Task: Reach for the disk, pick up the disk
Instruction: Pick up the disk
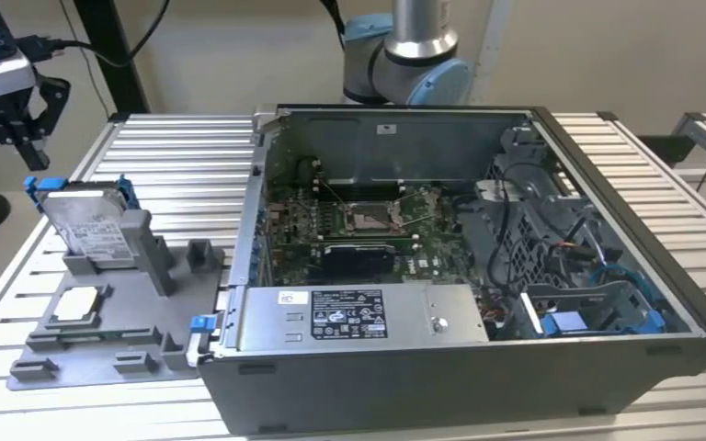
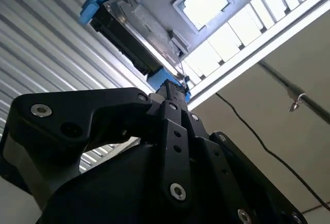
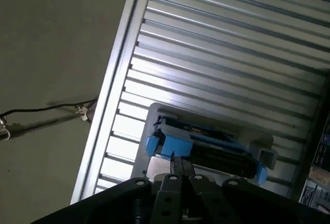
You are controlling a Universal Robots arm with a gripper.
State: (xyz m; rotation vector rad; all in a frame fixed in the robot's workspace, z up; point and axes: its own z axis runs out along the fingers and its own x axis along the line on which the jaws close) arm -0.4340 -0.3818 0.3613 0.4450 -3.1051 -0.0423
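The disk (image 1: 87, 223) has its lower edge sunk out of sight in the grey holder (image 1: 132, 344). Above the disk, the gripper (image 1: 34, 156) is cut by the exterior view's left edge. In both wrist views the gripper's black body covers the disk's near end. The print on the disk's label is too small to make out.

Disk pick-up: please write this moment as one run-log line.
phase: reach | tool: shut, close above disk, no grip | disk: upright in grey holder

One disk (image 1: 89, 223), one claw (image 1: 34, 152)
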